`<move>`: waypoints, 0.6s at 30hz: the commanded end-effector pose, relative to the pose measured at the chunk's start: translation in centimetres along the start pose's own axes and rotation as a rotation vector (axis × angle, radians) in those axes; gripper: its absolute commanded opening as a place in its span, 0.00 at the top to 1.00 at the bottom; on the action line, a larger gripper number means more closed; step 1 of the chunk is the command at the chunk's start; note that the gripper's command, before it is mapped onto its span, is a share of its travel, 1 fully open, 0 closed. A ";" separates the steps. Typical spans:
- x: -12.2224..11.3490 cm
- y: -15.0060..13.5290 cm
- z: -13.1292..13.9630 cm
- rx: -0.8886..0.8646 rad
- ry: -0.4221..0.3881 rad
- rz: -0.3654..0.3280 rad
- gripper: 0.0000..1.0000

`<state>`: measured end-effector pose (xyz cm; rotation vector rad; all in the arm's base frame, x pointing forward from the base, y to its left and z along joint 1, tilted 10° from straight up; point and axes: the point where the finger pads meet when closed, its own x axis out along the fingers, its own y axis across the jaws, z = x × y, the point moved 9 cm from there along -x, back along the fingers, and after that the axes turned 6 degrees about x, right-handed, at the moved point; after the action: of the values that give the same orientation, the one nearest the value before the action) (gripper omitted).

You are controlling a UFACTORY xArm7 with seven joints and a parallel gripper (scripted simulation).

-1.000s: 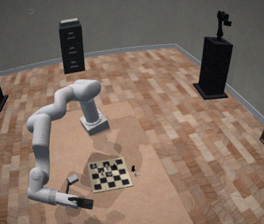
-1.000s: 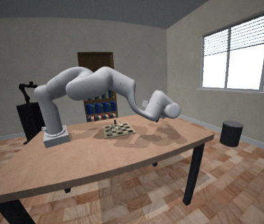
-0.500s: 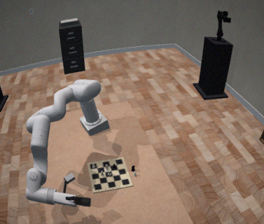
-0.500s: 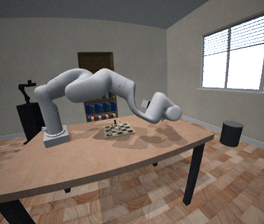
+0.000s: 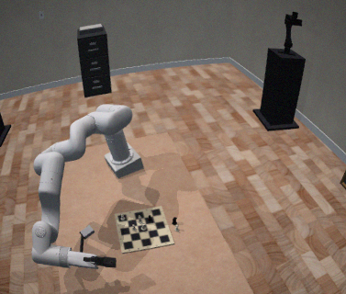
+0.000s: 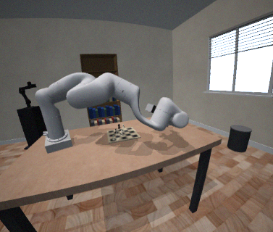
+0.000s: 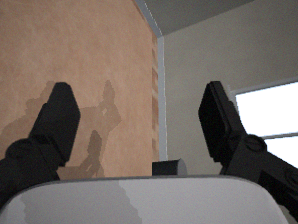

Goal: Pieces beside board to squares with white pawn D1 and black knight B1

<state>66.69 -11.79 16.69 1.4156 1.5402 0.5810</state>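
The chessboard (image 5: pixel 146 231) lies on the table with several pieces on its far rows. It also shows in the exterior view (image 6: pixel 123 135). The black knight (image 5: pixel 174 221) and the white pawn (image 5: pixel 177 227) stand just off the board's right edge. My gripper (image 5: pixel 107 262) is open and empty. It hovers to the left of the board's near left corner, pointing sideways above the table. In the wrist view my two dark fingers stand wide apart with table, wall and the dark round bin between them.
The arm's base (image 5: pixel 124 163) stands on the table behind the board. A dark round bin (image 6: pixel 239 138) stands on the floor by the window wall; its top shows in the wrist view (image 7: pixel 169 167). A bookshelf (image 6: pixel 101 90) stands behind the table.
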 end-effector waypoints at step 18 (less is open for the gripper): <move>-2.3 -2.0 -1.1 0.122 0.077 -0.017 0.00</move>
<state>65.48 -13.00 16.33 1.4574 1.6176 0.5634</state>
